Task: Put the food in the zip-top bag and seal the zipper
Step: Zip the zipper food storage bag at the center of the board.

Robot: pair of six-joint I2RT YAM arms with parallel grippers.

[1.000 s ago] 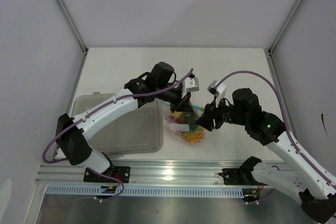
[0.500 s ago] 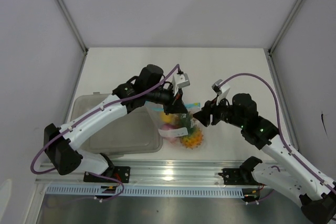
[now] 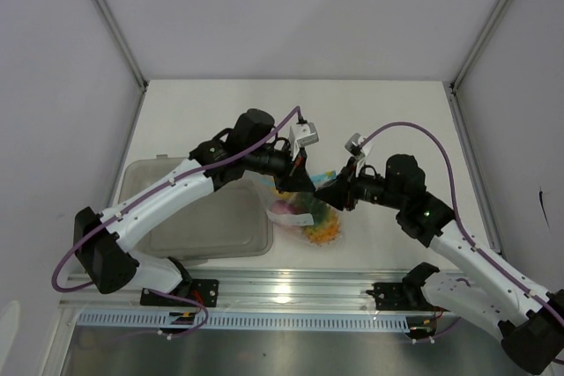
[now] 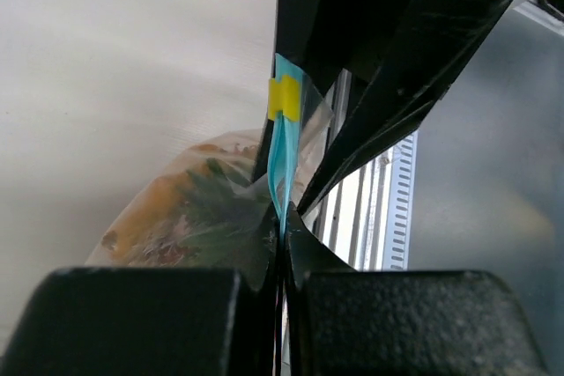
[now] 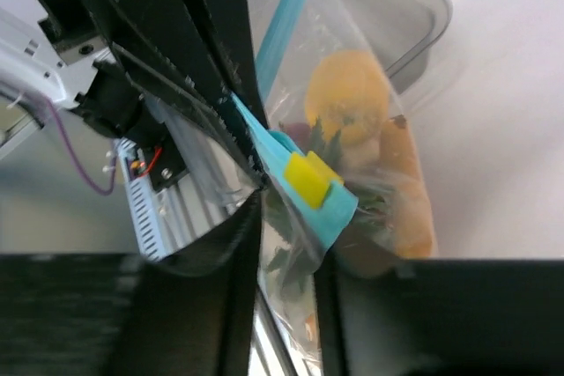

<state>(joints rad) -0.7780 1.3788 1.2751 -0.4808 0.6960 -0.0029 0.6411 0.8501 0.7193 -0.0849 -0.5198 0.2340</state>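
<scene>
Left wrist: zipper (image 4: pixel 284 154) in left hand (image 4: pixel 282 239)

L arm (image 3: pixel 166 191) & R arm (image 3: pixel 480 261): white links, blk joints, purple cables.

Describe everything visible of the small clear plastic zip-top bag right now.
The small clear, crinkly plastic zip-top bag is held up by its mouth edge between the two arms, beside the translucent grey tub. Toy food shows through it: orange and yellow pieces and spiky green leaves. Its light-blue zipper strip carries a yellow slider tab. The left gripper pinches the strip, and the right gripper is closing on it beside the tab.
</scene>
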